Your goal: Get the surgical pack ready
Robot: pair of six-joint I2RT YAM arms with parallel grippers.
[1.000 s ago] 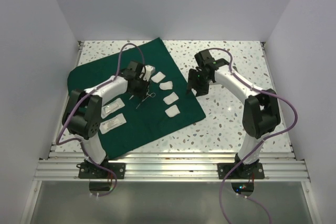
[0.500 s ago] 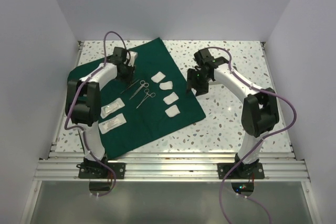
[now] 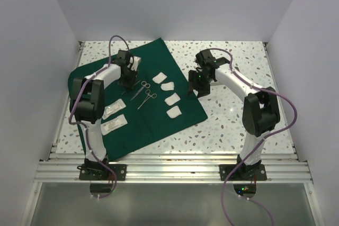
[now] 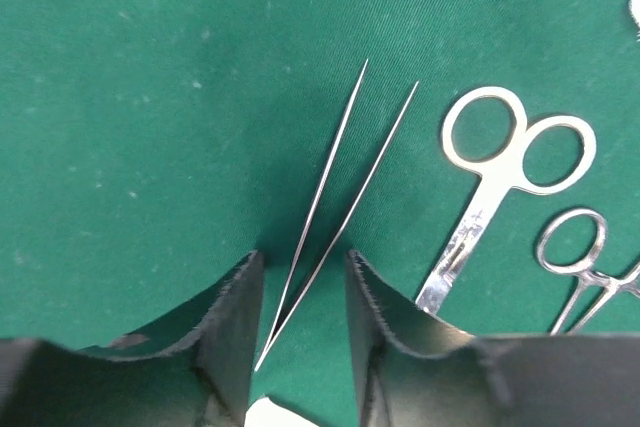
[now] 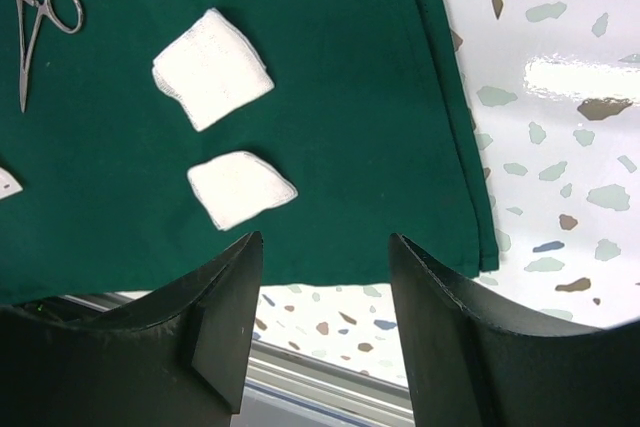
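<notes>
as seen from the top view, the dark green drape [image 3: 153, 123] was spread flat on the left part of the speckled table [image 3: 233, 115], with one corner pointed toward the back wall. thin steel tweezers [image 4: 335, 187] were laid on the cloth near its middle, legs slightly splayed. steel scissors [image 4: 485, 212] were placed just to their right, and a ring-handled clamp [image 4: 572, 247] was beside the scissors. four white gauze pads [image 3: 171, 99] were set in a loose column along the drape's right side, each apart from the next. two white packets [image 3: 113, 108] were laid one below the other near its left edge.

the left gripper [image 4: 303, 262] was held low over the drape with its fingers [image 4: 235, 317] parted, one on each side of the tweezers' joined end. the tweezers were seen lying on the cloth in the gap, and no clamp on them could be made out, so the pincer was read as released.

the right gripper [image 5: 325, 242] was positioned over the drape's right edge. its jaws were released and apart, and only cloth and table were seen through the gap. two of the gauze pads were visible just ahead of it in the right wrist view.

white walls [image 3: 175, 3] were stood around the table on three sides.
</notes>
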